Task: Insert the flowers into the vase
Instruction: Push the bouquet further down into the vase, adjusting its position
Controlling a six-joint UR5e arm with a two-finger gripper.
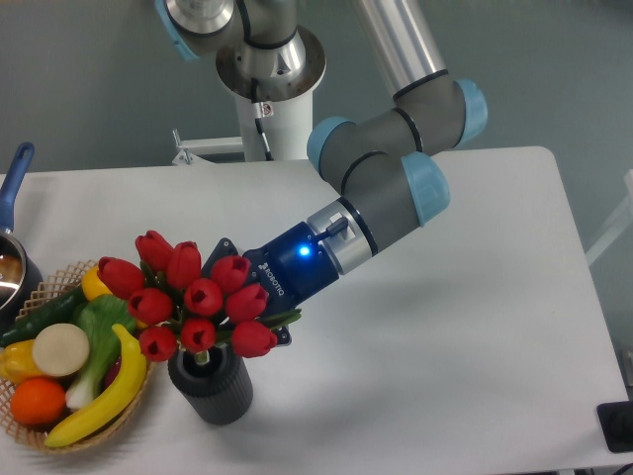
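Note:
The flowers [193, 292], a bunch of red tulips with green leaves, are held by my gripper over the vase [213, 386], a short dark ribbed cylinder at the table's front left. Their stems go down into its opening. My gripper [253, 290] is right behind the bunch, reaching in from the right. One dark fingertip [225, 246] shows above the blooms and the other at the lower right. The blooms hide most of the fingers.
A wicker basket [25, 435] of fruit and vegetables stands just left of the vase, almost touching it. A pot with a blue handle [12, 183] is at the left edge. The robot's base [269, 99] is at the back.

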